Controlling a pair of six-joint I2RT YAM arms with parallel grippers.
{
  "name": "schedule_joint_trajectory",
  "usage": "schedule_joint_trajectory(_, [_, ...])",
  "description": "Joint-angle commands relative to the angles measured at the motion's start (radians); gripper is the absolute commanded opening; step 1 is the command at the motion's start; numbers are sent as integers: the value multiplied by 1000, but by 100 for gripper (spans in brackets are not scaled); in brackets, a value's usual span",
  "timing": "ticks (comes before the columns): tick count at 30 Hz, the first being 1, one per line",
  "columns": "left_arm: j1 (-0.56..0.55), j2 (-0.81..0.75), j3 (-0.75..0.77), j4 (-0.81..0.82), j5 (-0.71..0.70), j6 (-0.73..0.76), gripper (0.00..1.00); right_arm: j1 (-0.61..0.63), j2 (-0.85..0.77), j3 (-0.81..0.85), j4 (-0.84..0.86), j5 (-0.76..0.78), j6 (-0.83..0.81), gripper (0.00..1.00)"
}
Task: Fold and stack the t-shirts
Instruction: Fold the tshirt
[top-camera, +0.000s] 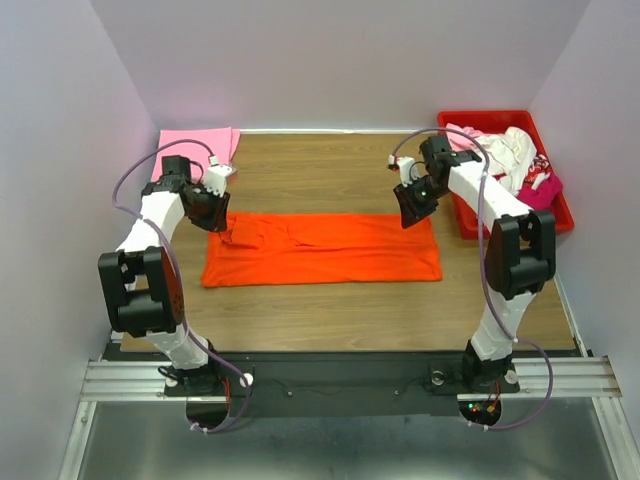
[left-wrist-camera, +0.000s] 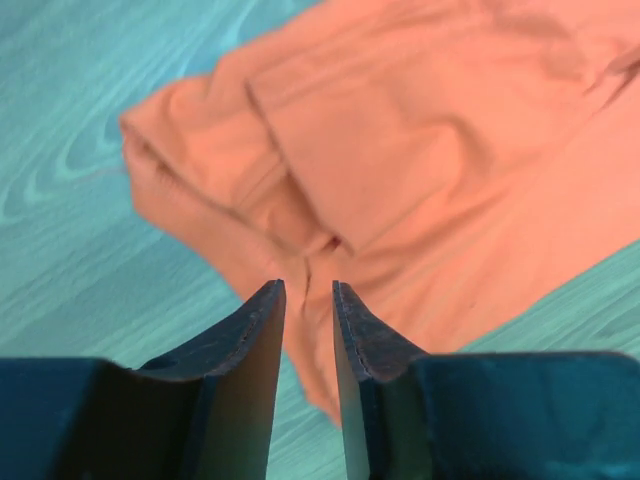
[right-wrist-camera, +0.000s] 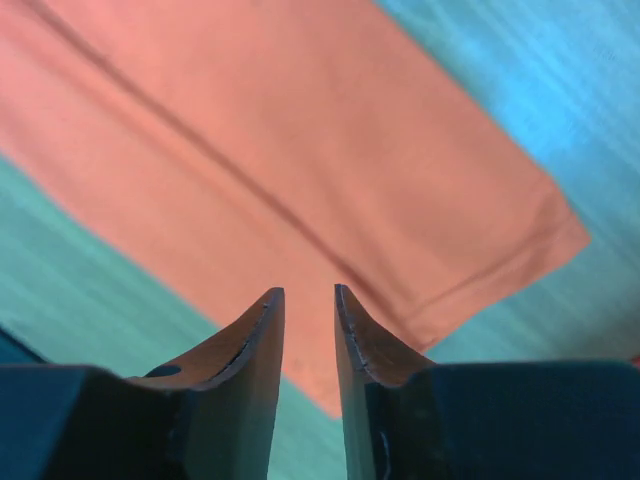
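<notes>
A bright orange t-shirt lies on the wooden table, folded into a long flat band. Its left end is bunched with a sleeve fold. My left gripper hovers over that left end; in the left wrist view the left gripper is open a narrow gap, with nothing in it. My right gripper hangs above the band's far right corner. In the right wrist view the right gripper is open, the smooth orange t-shirt beneath it. A folded light pink t-shirt rests at the back left.
A red crate stands at the back right, holding crumpled white and magenta t-shirts. Walls close in the table on the left, back and right. The arm bases sit on a metal rail at the near edge.
</notes>
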Motion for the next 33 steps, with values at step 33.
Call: schedule_joint_trajectory(33, [-459, 689, 1051, 193, -332, -90, 33, 86, -102, -234, -21, -127, -2, 33])
